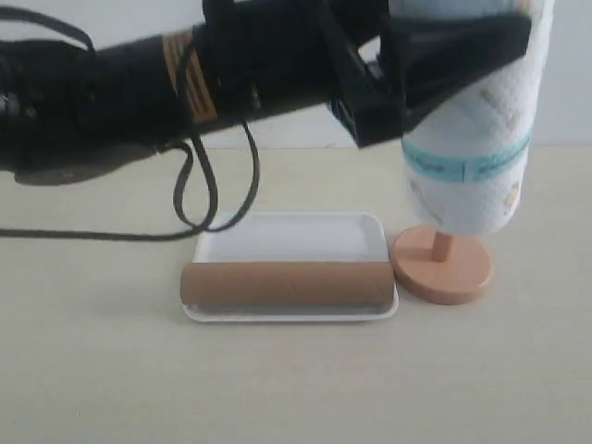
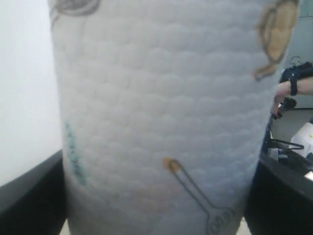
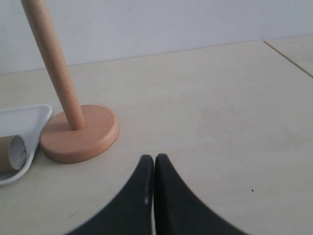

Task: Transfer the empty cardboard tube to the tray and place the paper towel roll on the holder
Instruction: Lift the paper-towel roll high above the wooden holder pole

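Observation:
The white paper towel roll (image 1: 476, 139) hangs upright over the wooden holder (image 1: 442, 268). A short piece of the holder's dowel shows between the roll's underside and the disc base. My left gripper (image 1: 462, 55) reaches across from the left and is shut on the roll's upper part. In the left wrist view the roll (image 2: 161, 112) fills the space between the black fingers (image 2: 29, 196). The empty cardboard tube (image 1: 287, 283) lies lengthwise in the white tray (image 1: 296, 236), along its front rim. My right gripper (image 3: 154, 157) is shut on nothing, low over the table, with the holder (image 3: 80, 132) ahead of it.
A black cable (image 1: 199, 199) loops down from the left arm in the air. The right wrist view shows the tube's open end (image 3: 12, 152) in the tray corner (image 3: 29, 115) and bare table beyond the holder.

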Available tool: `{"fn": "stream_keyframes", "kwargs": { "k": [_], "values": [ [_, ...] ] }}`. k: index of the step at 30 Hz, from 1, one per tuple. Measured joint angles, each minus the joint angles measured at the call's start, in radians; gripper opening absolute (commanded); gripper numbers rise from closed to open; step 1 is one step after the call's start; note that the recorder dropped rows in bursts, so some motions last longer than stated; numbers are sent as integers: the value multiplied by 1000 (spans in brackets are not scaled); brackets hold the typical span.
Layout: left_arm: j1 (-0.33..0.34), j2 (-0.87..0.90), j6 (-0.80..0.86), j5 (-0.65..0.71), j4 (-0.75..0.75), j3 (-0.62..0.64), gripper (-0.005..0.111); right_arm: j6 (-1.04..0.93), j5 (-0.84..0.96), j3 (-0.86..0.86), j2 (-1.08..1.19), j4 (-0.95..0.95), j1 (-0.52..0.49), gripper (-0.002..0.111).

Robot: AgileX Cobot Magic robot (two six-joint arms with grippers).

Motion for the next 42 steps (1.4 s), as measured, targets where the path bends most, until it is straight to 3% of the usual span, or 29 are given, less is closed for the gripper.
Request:
{"fn": "stream_keyframes", "kwargs": {
  "k": [4,9,18,28,42],
  "values": [
    [-2,-11,-129,130,49,-178,4,0,0,0,0,0,0,0],
    [-21,27,-160,273,80,-337,4,0,0,0,0,0,0,0],
    [-23,143,-170,341,84,-538,4,0,-2,0,0,0,0,0],
    [-23,226,-162,341,88,-647,4,0,-2,0,0,0,0,0],
    [-23,290,-36,355,41,-675,4,0,-2,0,0,0,0,0]
  ]
}}
